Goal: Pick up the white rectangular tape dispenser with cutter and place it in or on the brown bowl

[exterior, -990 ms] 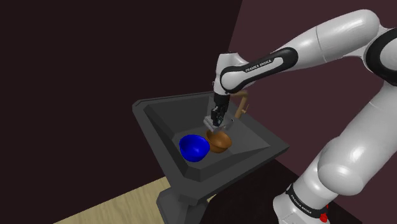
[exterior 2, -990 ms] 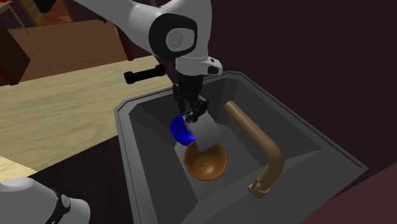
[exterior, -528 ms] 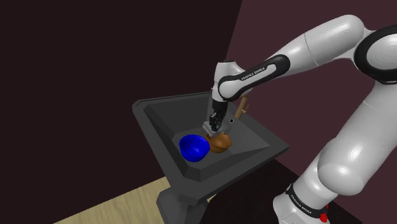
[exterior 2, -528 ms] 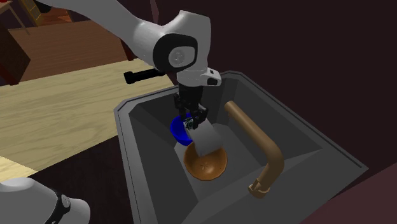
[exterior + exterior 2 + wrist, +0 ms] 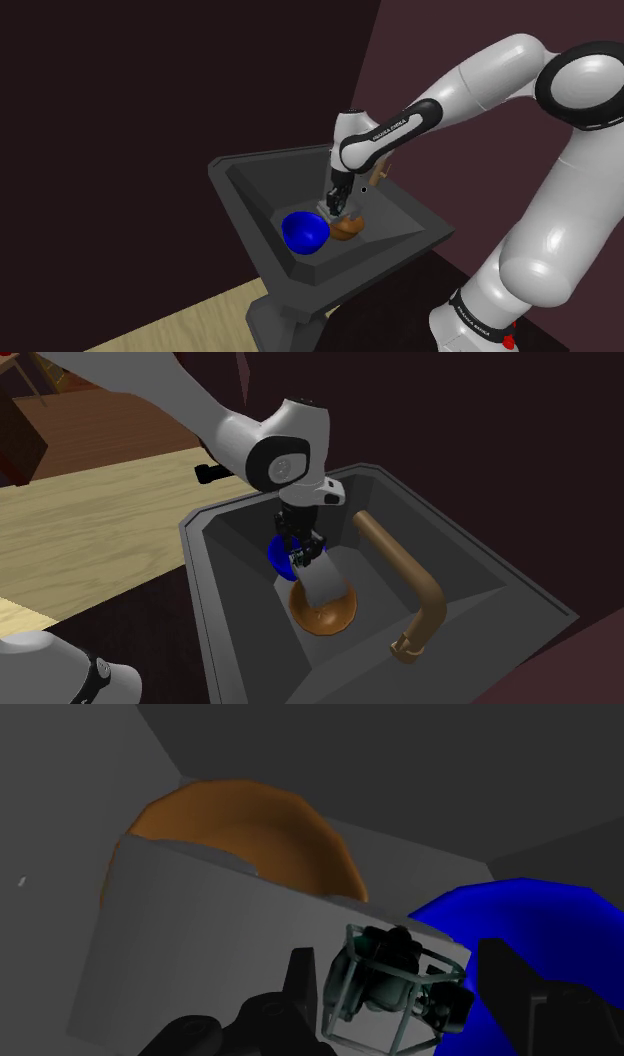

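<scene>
Fingers (image 5: 300, 976) clamped on its cutter end, the black gripper (image 5: 301, 556) dangles the pale grey rectangular tape dispenser (image 5: 325, 583) into the round brown bowl (image 5: 320, 620) at its eleven o'clock, ready to drop.

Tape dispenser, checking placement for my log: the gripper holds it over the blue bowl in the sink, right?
No: the gripper holds the tape dispenser over the brown bowl, not the blue bowl, in the sink; the second exterior view shows it.
</scene>
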